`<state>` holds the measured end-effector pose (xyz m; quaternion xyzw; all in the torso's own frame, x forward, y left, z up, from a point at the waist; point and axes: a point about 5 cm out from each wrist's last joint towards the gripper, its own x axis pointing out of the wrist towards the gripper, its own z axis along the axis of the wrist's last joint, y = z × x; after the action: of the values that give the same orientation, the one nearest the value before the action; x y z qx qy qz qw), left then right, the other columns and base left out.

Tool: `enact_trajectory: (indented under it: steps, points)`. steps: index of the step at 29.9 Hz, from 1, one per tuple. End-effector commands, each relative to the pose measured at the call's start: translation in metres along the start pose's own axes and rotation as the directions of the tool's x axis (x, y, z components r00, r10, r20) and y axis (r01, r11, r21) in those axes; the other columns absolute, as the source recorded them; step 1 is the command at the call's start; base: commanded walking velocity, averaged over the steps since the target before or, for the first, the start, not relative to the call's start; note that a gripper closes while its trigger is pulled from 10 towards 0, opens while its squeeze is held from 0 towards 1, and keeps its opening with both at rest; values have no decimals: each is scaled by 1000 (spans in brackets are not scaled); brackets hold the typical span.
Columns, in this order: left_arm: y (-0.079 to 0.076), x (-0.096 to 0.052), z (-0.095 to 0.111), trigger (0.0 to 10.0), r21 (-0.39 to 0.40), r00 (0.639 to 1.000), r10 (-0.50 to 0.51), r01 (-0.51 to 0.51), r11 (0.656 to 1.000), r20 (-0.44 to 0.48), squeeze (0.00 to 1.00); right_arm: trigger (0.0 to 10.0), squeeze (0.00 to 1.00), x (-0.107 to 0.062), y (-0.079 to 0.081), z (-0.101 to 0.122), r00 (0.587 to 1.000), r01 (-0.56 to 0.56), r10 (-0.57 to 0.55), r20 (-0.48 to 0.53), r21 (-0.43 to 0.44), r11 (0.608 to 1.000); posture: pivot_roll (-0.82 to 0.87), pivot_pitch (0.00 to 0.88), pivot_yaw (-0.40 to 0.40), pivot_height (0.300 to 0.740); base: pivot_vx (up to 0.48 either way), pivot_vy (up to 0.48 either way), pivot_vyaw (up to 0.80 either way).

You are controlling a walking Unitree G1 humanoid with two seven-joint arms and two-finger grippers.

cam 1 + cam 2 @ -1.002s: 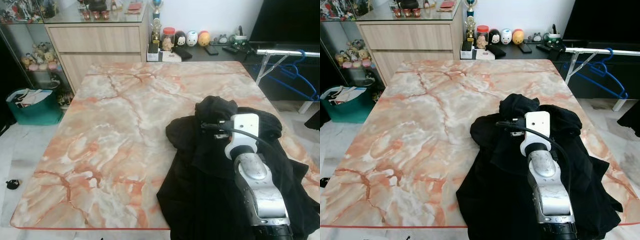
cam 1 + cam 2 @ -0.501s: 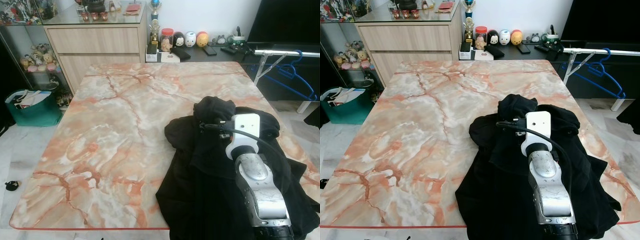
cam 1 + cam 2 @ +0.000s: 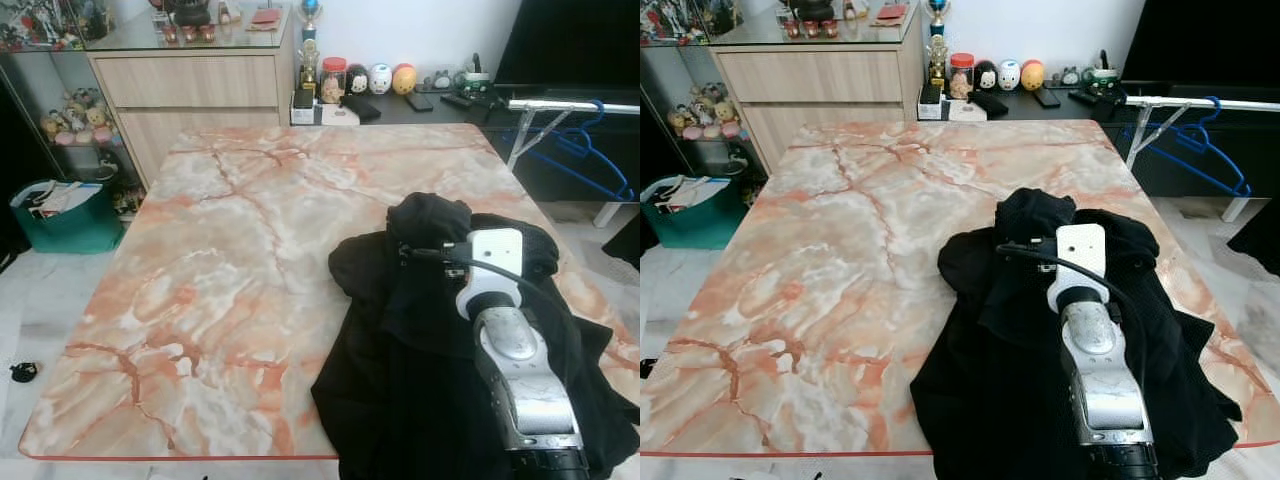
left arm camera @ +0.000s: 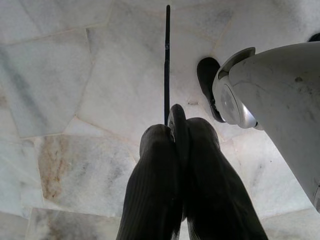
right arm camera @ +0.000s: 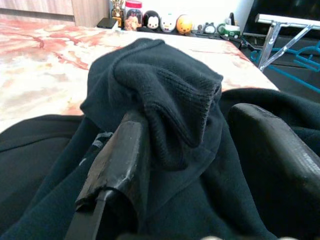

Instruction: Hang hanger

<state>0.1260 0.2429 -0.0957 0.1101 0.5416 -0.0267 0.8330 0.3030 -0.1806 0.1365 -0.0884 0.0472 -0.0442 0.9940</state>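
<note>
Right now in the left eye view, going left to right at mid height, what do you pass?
Green bin → marble table → black garment → right arm's white wrist → blue hanger on the rail.

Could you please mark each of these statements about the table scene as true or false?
1. The black garment lies on the marble table. True.
2. The right pincer is shut on a blue hanger. False: its fingers are open around a bunched fold of the black garment.
3. A blue hanger hangs on the metal rail beyond the table's far right corner. True.
4. The left pincer rests on the table top. False: it hangs over the pale floor tiles, fingers closed together.
5. The green bin stands on the table. False: it sits on the floor, left of the table.
</note>
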Motion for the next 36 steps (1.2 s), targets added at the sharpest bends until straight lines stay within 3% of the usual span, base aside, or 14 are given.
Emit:
enact_trajectory:
  steps: [1,12,36]
  points:
    - [2,0,-1,10000,-4,1000,3,-3,1000,-6,0,10000,0,2,-1,2,1000,7,-7,9,8,1000,-9,0,15,740,0,0,0]
    - [2,0,-2,10000,-7,1000,4,-4,1000,-7,0,10000,0,3,-1,1,1000,9,-9,21,10,1000,-9,0,14,740,0,0,0]
    - [2,-1,-2,10000,-3,1000,6,-6,1000,-7,0,10000,0,5,2,-1,1000,10,-10,23,11,1000,-9,0,14,740,-281,0,0]
